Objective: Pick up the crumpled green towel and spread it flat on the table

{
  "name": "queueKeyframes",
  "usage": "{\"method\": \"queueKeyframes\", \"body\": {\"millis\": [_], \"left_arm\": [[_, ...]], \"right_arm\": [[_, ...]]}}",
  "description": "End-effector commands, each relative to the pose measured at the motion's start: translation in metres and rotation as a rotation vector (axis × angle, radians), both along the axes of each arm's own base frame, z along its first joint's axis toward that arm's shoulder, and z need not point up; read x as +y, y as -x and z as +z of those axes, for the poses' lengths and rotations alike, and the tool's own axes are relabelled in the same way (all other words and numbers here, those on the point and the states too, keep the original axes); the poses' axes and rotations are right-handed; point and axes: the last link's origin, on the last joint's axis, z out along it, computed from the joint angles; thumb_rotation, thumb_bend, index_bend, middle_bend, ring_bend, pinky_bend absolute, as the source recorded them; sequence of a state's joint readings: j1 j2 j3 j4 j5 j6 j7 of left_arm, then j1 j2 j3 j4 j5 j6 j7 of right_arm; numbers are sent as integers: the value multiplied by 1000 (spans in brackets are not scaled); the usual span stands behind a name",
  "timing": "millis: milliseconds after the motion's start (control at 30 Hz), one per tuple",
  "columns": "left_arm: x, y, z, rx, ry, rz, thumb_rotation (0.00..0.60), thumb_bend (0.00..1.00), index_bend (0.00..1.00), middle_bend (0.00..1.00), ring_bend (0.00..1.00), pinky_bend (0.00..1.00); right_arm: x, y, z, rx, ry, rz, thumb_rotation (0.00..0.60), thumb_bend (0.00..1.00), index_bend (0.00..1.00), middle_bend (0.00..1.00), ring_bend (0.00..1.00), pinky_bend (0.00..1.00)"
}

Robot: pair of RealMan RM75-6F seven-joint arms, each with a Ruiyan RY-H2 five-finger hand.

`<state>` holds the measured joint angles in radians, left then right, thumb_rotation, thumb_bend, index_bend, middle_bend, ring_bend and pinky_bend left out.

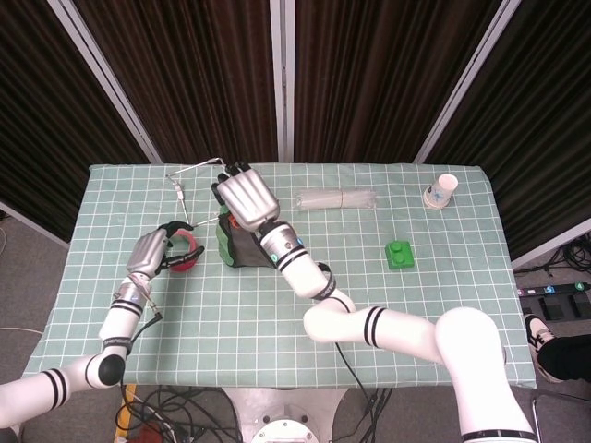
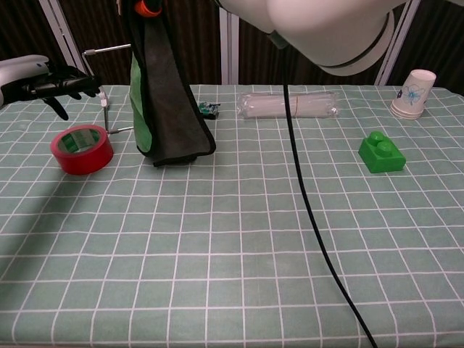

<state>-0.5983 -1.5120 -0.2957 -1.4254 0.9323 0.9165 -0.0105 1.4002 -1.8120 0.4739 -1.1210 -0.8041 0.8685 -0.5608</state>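
Observation:
The green towel [image 2: 165,101], green on one face and dark grey on the other, hangs in a long fold from my right hand [image 1: 245,197], which grips its top high above the table. The towel [image 1: 238,245] reaches down to about the tablecloth, just right of the red tape. In the chest view the right hand itself is cut off at the top edge. My left hand [image 2: 51,78] hovers left of the towel, fingers apart and holding nothing; in the head view the left hand [image 1: 153,251] sits beside the tape.
A red tape roll [image 2: 82,148] lies left of the towel, with a bent wire frame [image 2: 109,72] behind it. A small part [image 2: 210,109], a clear plastic roll [image 2: 288,104], a green block [image 2: 382,152] and a paper cup [image 2: 415,93] lie to the right. A black cable [image 2: 308,210] crosses the middle.

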Motion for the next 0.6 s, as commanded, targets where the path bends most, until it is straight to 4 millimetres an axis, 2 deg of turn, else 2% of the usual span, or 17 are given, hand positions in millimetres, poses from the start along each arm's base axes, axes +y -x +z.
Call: {"method": "queueKeyframes", "body": {"millis": [33, 267, 600], "left_arm": [[1, -2, -9, 32, -3, 16, 154, 0, 267, 237, 188, 368], [-1, 0, -25, 81, 6, 42, 164, 0, 267, 237, 188, 372], [-3, -17, -34, 95, 17, -1, 177, 0, 267, 237, 188, 372]], "right_arm": [[5, -9, -10, 23, 27, -9, 600, 518, 789, 395, 223, 216], [10, -11, -24, 49, 39, -28, 600, 519, 790, 393, 222, 217], [13, -20, -46, 70, 41, -46, 600, 517, 789, 394, 226, 216]]}}
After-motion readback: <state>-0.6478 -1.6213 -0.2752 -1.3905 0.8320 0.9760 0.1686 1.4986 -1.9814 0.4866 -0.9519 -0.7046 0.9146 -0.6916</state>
